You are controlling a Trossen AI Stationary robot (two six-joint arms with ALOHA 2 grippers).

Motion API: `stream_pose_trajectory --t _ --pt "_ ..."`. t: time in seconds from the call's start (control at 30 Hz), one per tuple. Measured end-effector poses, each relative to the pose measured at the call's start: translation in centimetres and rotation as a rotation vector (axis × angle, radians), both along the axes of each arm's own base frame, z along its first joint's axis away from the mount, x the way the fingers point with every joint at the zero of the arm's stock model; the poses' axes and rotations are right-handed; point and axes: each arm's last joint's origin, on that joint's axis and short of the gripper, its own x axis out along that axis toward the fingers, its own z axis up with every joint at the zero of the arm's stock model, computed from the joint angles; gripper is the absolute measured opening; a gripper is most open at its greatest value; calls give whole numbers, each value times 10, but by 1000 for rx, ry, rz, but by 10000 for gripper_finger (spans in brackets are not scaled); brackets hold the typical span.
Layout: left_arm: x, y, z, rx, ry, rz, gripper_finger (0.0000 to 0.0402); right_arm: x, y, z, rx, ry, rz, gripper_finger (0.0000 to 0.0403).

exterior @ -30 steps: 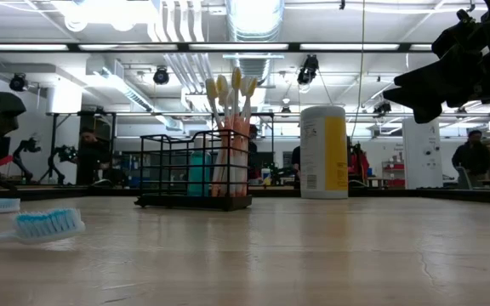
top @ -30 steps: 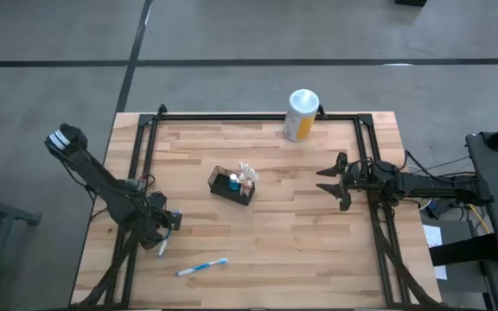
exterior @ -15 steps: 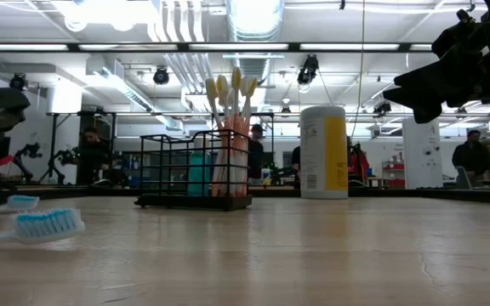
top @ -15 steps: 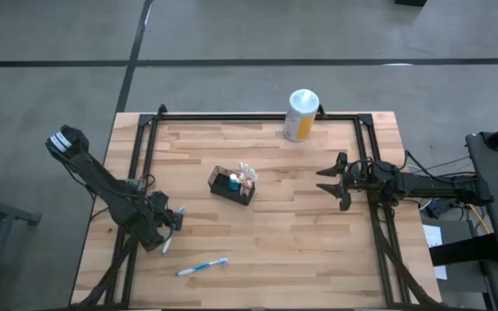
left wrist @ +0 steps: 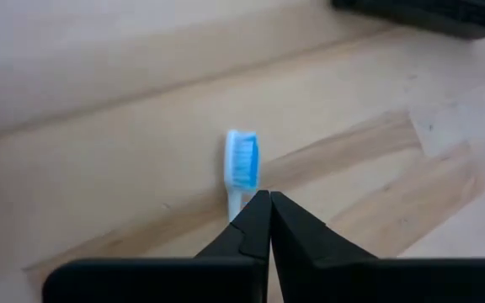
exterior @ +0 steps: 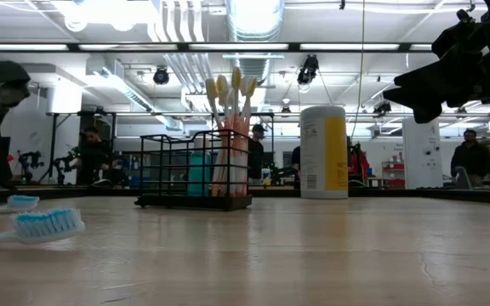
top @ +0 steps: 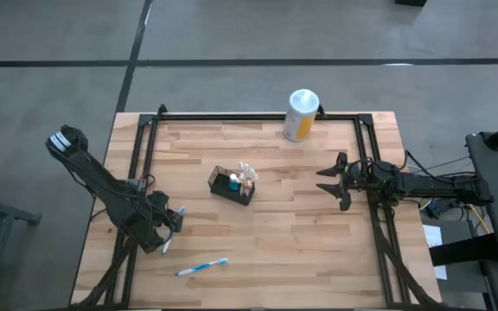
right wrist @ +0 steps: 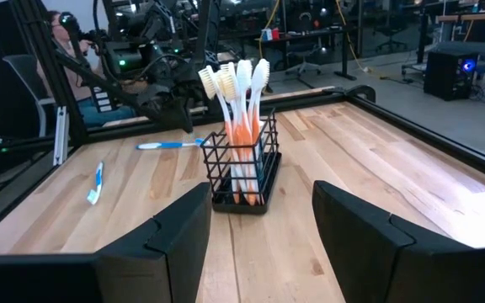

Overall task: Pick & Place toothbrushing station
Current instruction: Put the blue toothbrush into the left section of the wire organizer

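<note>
My left gripper (top: 169, 231) sits low at the near left of the table (top: 301, 250), arm folded down from the left rear corner, wrist angled toward the boards. Its fingers (left wrist: 255, 227) are pressed together tip to tip; in the left wrist view they are shut on nothing, above the white neck of a toothbrush (left wrist: 241, 171), whose blue bristle head lies flat on the wood just past the tips. The handle is not pinched but only lies under the closed tips. In the high view that brush (top: 172, 229) shows as a short pale stick beside the gripper. A second blue toothbrush (top: 202, 267) lies loose on the table nearer the front edge, apart from the gripper. Farther in, around table centre, stands the basket (top: 233, 187), black wire mesh, upright, set at a slight angle to the table edges; it holds a bunch of white-and-orange toothbrushes (exterior: 230, 140) standing up and a blue item (top: 233, 181) next to them. My right gripper (top: 330, 182) hangs above the right side of the table, arm stretched in level from the right edge, fingers (right wrist: 167, 240) about half open and empty, pointed toward the basket and well clear of it. At the far edge stands a white-topped yellow canister (top: 301, 115).
</note>
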Motion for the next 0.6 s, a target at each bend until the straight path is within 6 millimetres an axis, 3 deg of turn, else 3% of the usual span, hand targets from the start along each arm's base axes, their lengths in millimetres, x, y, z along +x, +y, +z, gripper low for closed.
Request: stream_pose_trajectory --t 0.2,0.6 --pt "3 1 19 46 35 18 35 0 0 0 0 0 0 203" --pt "18 6 35 -40 112 52 151 0 0 0 0 0 0 203"
